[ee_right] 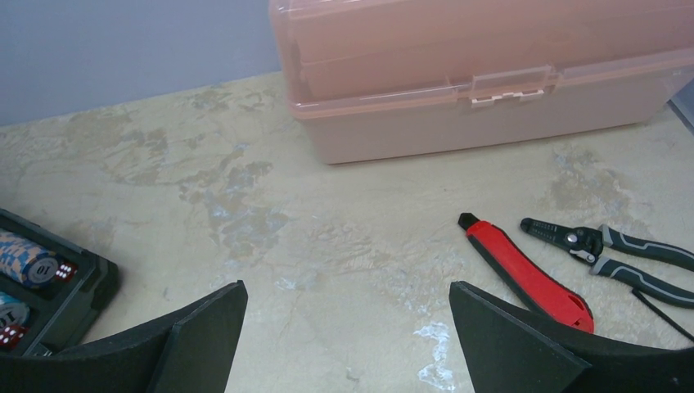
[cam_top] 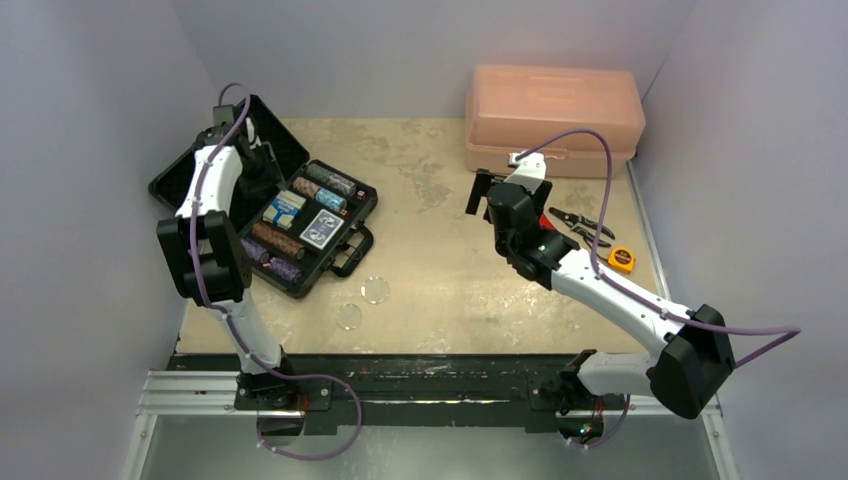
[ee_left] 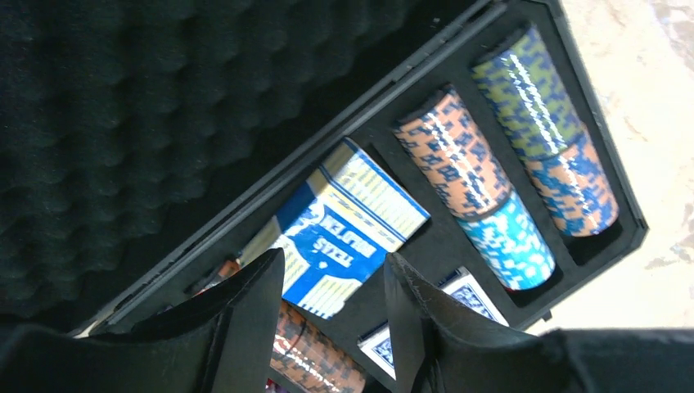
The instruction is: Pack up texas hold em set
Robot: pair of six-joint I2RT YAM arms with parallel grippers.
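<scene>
The black briefcase (cam_top: 352, 203) of the texas hold em set lies open at the left, its foam-lined lid (cam_top: 176, 180) tipped back. Chip rows (cam_top: 276, 240) and two blue card decks (cam_top: 283, 209) fill the tray. My left gripper (cam_top: 252, 145) hovers over the hinge side, open, with nothing between its fingers (ee_left: 254, 303). Below it sit a blue deck (ee_left: 352, 225) and chip rows (ee_left: 458, 160). Two clear discs (cam_top: 376, 289) lie on the table in front of the case. My right gripper (ee_right: 348, 299) stands wide open over bare table. Tiny red dice (ee_right: 64, 270) sit in the case corner.
A pink plastic toolbox (cam_top: 553, 118) stands closed at the back right. A red-handled knife (ee_right: 524, 270), black-handled pliers (ee_right: 610, 247) and an orange tape measure (cam_top: 621, 259) lie to the right of my right gripper. Grey walls enclose the table on three sides.
</scene>
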